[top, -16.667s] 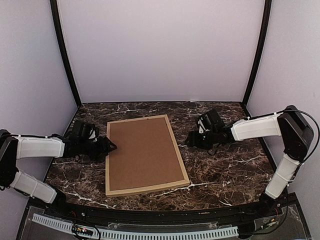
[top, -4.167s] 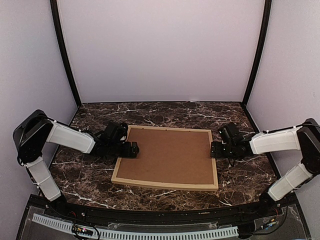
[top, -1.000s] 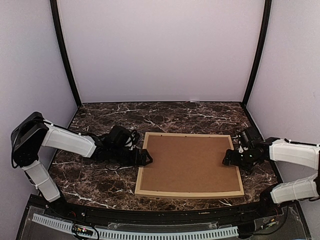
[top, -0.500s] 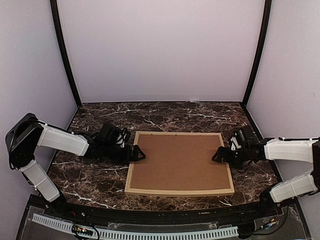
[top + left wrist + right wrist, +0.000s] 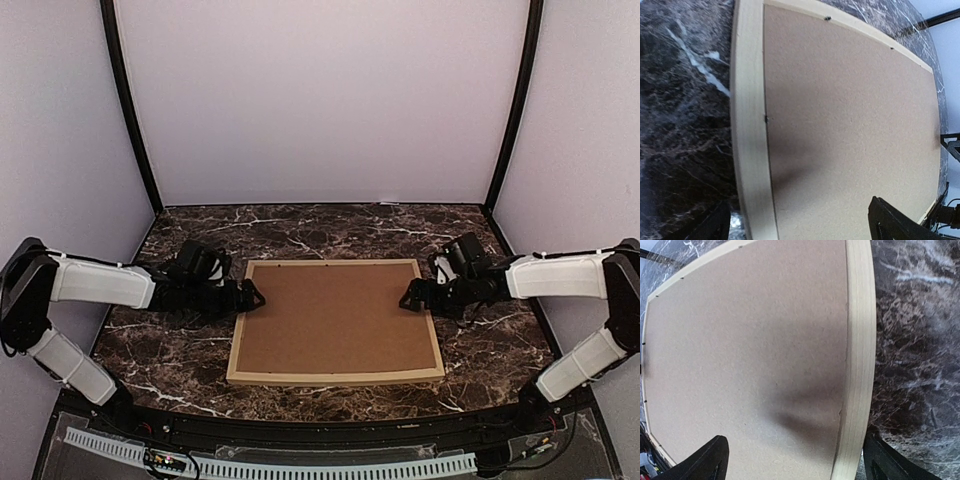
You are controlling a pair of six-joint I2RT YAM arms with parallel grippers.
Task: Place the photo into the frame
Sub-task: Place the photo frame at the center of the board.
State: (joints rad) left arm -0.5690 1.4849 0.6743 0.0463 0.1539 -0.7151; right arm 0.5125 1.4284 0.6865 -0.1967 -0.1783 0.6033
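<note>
The frame [image 5: 336,378] of thin light wood lies face down mid-table, its brown backing board [image 5: 335,315] facing up. The photo is out of view. My left gripper [image 5: 250,297] sits at the frame's left side, open. In the left wrist view its fingers [image 5: 895,222] straddle the left rail [image 5: 747,125], one over the board [image 5: 850,125] and one over the table. My right gripper [image 5: 410,297] is open at the frame's right side. In the right wrist view its fingers [image 5: 705,460] straddle the right rail [image 5: 860,340].
The dark marble tabletop [image 5: 180,350] surrounds the frame. Lilac walls and two black posts [image 5: 130,110] close in the back and sides. A white perforated strip [image 5: 270,468] runs along the near edge. Small metal tabs [image 5: 827,18] sit along the frame's inner edge.
The frame has slid left across the table over the last second. The left arm drew back left and the right arm reached left, both grippers staying open at its sides.
</note>
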